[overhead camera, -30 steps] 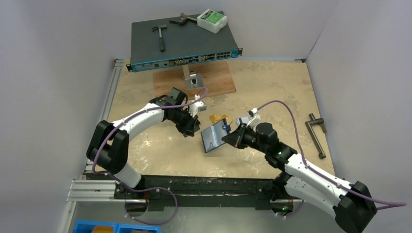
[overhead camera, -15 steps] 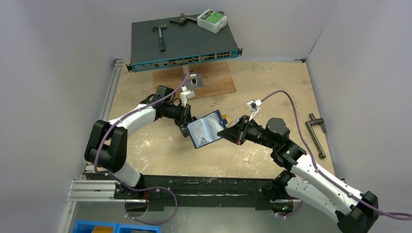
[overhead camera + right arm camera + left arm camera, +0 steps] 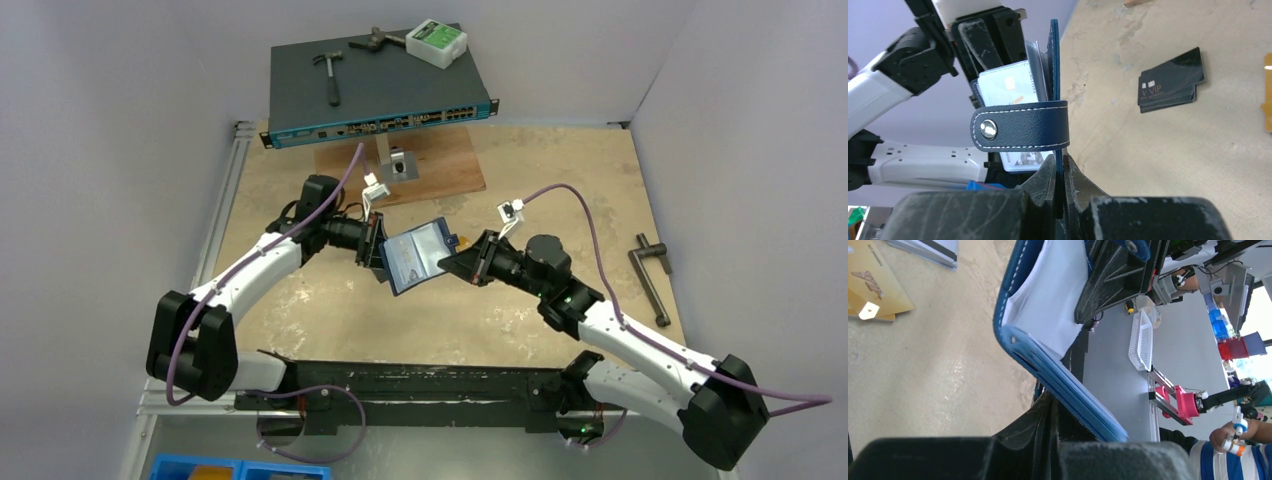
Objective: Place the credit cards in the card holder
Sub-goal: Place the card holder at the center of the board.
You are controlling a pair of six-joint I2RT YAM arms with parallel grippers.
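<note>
Above the middle of the table (image 3: pixel 570 190), pinched tight from opposite edges by the left gripper (image 3: pixel 378 255) and right gripper (image 3: pixel 448 266): the card holder (image 3: pixel 418 257), spread open. Navy outside with a white-stitched snap tab, lighter blue inside, with a silver-grey card (image 3: pixel 1008 85) in a pocket. Loose on the table: black cards (image 3: pixel 1170 80), orange-gold cards (image 3: pixel 873 282).

Pale lilac-grey walls (image 3: pixel 120 120) close in 3 sides of a worn, stained beige table (image 3: pixel 580 190) under even light. At its far edge a dark network switch (image 3: pixel 380 85) carries a hammer (image 3: pixel 328 72) and a white-and-green box (image 3: pixel 436 43); a brown board (image 3: pixel 455 165) lies just before it, a metal crank handle (image 3: pixel 652 278) near the right edge.
</note>
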